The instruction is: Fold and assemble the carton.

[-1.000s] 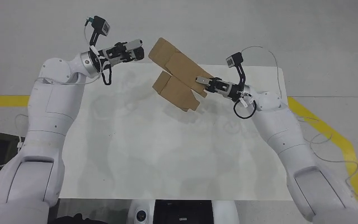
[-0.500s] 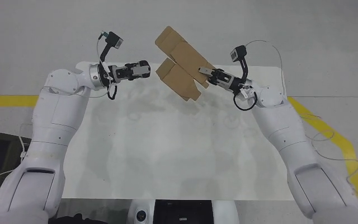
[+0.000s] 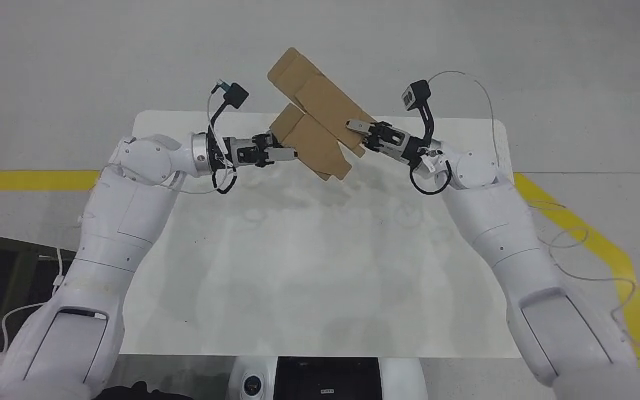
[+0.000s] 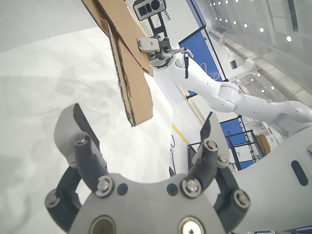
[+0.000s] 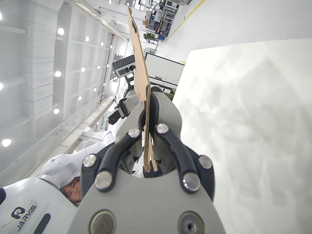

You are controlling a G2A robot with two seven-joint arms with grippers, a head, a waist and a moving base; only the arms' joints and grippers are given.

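I'm holding the flat carton (image 3: 315, 110) aloft at upper centre, right tool (image 3: 357, 128) clamped on its edge | left tool (image 3: 291, 155) is hovering, spread apart, just beside the lower corner | step: getting a second grip, I reckon | next: closing squarely on that corner.

We see two arms in smooth, rounded white shells, the left arm (image 3: 130, 185) and the right arm (image 3: 490, 215). Each wrist bears a small black camera (image 3: 235, 94) on a thin bracket, with a black cable (image 3: 430, 187) looped nearby. The left end effector (image 4: 143, 119) has a grey metal base, black linkages, silver screws and pale grey fingers (image 4: 63, 127) faced with black pads. The right end effector (image 5: 148, 98) is built alike. A dark logo (image 5: 23, 214) marks one white panel.
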